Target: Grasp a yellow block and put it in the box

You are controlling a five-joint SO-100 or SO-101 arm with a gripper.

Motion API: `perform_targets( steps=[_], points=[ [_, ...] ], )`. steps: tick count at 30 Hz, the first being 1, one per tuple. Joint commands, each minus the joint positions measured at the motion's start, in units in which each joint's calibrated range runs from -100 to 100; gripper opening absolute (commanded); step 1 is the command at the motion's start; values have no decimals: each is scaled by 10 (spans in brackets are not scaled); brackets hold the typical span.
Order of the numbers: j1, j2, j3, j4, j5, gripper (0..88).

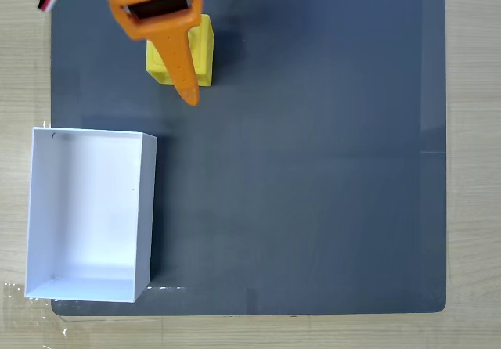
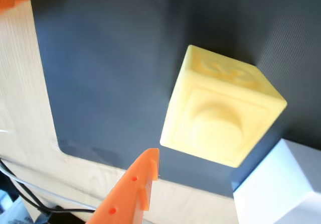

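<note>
The desk [image 1: 23, 67] is pale wood grain, carrying a dark grey mat [image 1: 313, 169] that covers most of the fixed view. Apart from the items below, nothing on the mat lies between block and box.

The box [image 1: 88, 213] stands at the mat's lower-left edge in the fixed view, white, open-topped and with nothing inside. Its thin walls look easily nudged; a release from above the opening is advisable.

The tool [image 1: 190, 98] enters from the top of the fixed view, orange, one long finger lying across the block and ending just past its lower edge. Only this finger is distinct, but the tool is wide open; it does not appear to hold anything. In the wrist view the finger tip [image 2: 145, 176] sits just beside the block, a sliver of mat between them.

The yellow block [image 1: 202, 48] rests on the mat near the top, well apart from the box. It is judged a rigid, light plastic cube with smooth, possibly slippery faces. The round stud [image 2: 216, 126] offers no grip; the two opposite flat side faces are the sound place to take hold, squarely, to avoid twisting out.
</note>
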State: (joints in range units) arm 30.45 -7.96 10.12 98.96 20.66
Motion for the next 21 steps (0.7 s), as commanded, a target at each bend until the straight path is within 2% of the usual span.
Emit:
perform_targets(
  steps=[1, 21],
  points=[
    [2, 15, 1, 3, 1, 503],
    [5, 185, -8, -18, -4, 477]
  ],
)
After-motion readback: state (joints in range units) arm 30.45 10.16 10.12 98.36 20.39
